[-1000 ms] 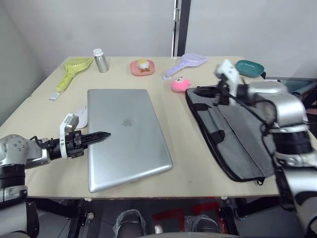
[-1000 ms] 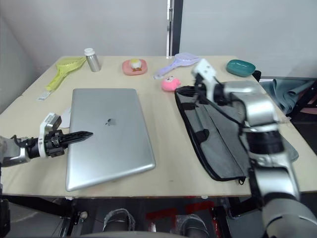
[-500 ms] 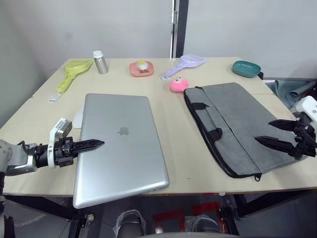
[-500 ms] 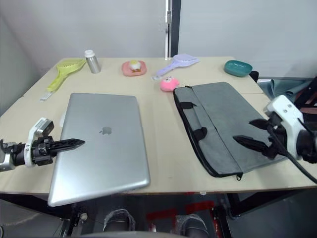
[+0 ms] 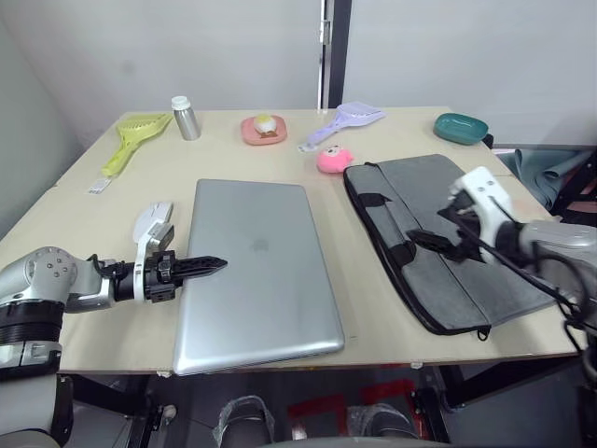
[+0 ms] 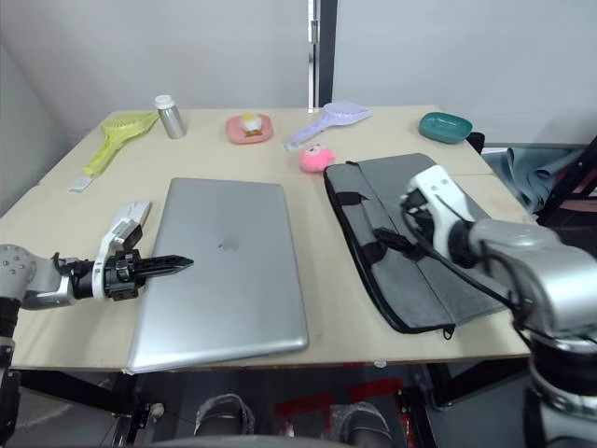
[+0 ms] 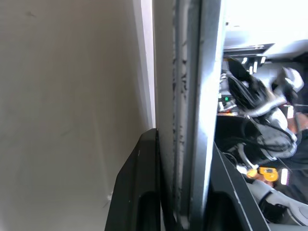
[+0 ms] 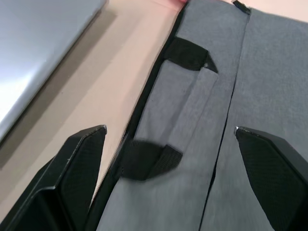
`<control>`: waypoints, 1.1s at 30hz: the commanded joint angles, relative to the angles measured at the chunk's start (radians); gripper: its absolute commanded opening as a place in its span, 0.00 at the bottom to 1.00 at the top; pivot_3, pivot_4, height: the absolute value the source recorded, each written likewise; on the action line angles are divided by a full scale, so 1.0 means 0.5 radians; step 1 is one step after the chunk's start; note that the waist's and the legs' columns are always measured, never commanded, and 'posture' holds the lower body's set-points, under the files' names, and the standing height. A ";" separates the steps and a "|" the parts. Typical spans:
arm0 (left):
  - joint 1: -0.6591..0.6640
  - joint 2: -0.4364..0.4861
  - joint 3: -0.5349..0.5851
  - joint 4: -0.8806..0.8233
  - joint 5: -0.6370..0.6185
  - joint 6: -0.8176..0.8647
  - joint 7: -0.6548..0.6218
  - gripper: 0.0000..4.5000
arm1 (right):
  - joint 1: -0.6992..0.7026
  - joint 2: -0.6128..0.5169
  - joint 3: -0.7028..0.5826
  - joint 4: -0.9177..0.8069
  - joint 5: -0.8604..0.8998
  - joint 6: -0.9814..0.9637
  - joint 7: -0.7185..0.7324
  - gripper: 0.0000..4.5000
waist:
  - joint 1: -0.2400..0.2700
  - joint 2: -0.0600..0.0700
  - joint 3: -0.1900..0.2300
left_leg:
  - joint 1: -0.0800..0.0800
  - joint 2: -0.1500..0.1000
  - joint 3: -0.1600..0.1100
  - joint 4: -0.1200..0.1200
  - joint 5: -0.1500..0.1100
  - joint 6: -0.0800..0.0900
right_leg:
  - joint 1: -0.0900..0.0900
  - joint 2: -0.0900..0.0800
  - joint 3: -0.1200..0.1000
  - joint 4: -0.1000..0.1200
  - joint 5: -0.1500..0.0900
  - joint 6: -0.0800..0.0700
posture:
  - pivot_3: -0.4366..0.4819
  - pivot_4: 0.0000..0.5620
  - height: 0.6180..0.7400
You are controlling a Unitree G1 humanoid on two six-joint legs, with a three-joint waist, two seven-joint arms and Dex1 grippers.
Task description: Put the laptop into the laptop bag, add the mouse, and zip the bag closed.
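Silver and thin, the closed metal laptop [image 5: 256, 271] has its left side held up off the pale wooden table [image 5: 336, 201], its near edge close to the table's front edge. The left gripper [image 5: 210, 266] reaches in from the laptop's left side; in the left wrist view its two black fingers [image 7: 139, 192] sit pressed against both faces of the laptop's edge, clamped on it.

To the right, the flat grey fabric laptop bag [image 5: 438, 238] with black strap handles lies on the table, apart from the laptop. The right gripper [image 5: 448, 229] hovers over the bag's middle near the handles, its fingers [image 8: 72, 168] spread wide and holding nothing.

Just left of the laptop's far corner, a small white oval mouse [image 5: 155, 215] rests on the table beside the left wrist.

Farther back sit a round pink plush toy [image 5: 332, 160] near the bag's far corner, a pink dish [image 5: 264, 129], a lilac plastic scoop [image 5: 347, 119], a teal oval dish [image 5: 460, 127], a silver metal bottle [image 5: 185, 118] with a white cap, and a yellow-green scoop [image 5: 129, 140].
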 commanded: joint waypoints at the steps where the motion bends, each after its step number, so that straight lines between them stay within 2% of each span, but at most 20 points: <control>1: -0.116 -0.022 0.060 0.003 -0.046 -0.035 -0.140 0.09 | -0.016 0.023 0.194 0.117 -0.106 -0.138 -0.122 0.99 | 0.007 0.000 0.000 | -0.002 0.000 -0.001 0.000 0.000 -0.001 | 0.001 0.000 -0.002 -0.002 0.000 0.000 | 0.48 0.27 1.00; 5: -0.127 -0.039 0.050 0.012 -0.013 -0.037 -0.161 0.09 | -0.008 0.023 0.273 0.153 -0.112 -0.212 -0.127 0.99 | 0.007 0.000 0.000 | -0.003 -0.001 -0.001 -0.001 0.000 -0.002 | 0.000 -0.001 -0.002 -0.004 0.000 0.000 | 0.48 0.27 1.00; 9: -0.163 -0.132 0.049 -0.011 -0.019 -0.040 -0.161 0.09 | 0.011 0.144 0.427 0.352 -0.200 -0.347 -0.222 0.99 | 0.005 0.000 0.000 | -0.001 0.000 -0.003 -0.001 0.000 -0.002 | 0.002 0.000 -0.003 -0.003 0.000 0.000 | 0.48 0.27 1.00; 13: -0.176 -0.174 0.079 0.003 0.005 -0.041 -0.155 0.09 | 0.093 0.231 0.522 0.411 -0.239 -0.391 -0.265 0.99 | 0.001 0.000 0.000 | -0.001 0.000 -0.003 0.002 0.000 -0.002 | 0.001 0.000 -0.003 0.001 0.002 0.003 | 0.48 0.27 1.00; 17: -0.185 -0.193 0.092 0.018 0.018 -0.044 -0.148 0.09 | 0.129 0.226 0.573 0.472 -0.299 -0.447 -0.289 0.99 | -0.003 -0.001 0.000 | 0.000 0.000 -0.003 0.003 0.000 -0.002 | 0.003 0.000 -0.002 0.001 0.002 0.004 | 0.48 0.27 1.00; 20: -0.186 -0.202 0.088 0.013 0.026 -0.050 -0.149 0.09 | 0.144 0.217 0.598 0.566 -0.357 -0.527 -0.300 0.80 | -0.003 -0.001 -0.001 | 0.003 0.000 -0.003 0.003 0.000 -0.002 | 0.005 0.000 -0.001 0.002 0.003 0.005 | 0.48 0.27 1.00; 31: -0.191 -0.240 0.098 0.007 0.042 -0.060 -0.128 0.09 | 0.096 0.202 0.410 0.473 -0.205 -0.493 -0.127 0.01 | -0.003 -0.002 -0.001 | 0.009 0.000 -0.003 0.004 -0.001 0.000 | 0.009 0.000 0.001 0.002 0.005 0.007 | 0.48 0.27 1.00; 33: -0.187 -0.258 0.092 0.004 0.046 -0.068 -0.123 0.09 | 0.086 0.203 0.382 0.465 -0.182 -0.470 -0.116 0.01 | -0.003 -0.002 -0.001 | 0.008 0.000 -0.003 0.003 -0.001 0.000 | 0.009 0.000 0.000 0.002 0.004 0.007 | 0.48 0.27 1.00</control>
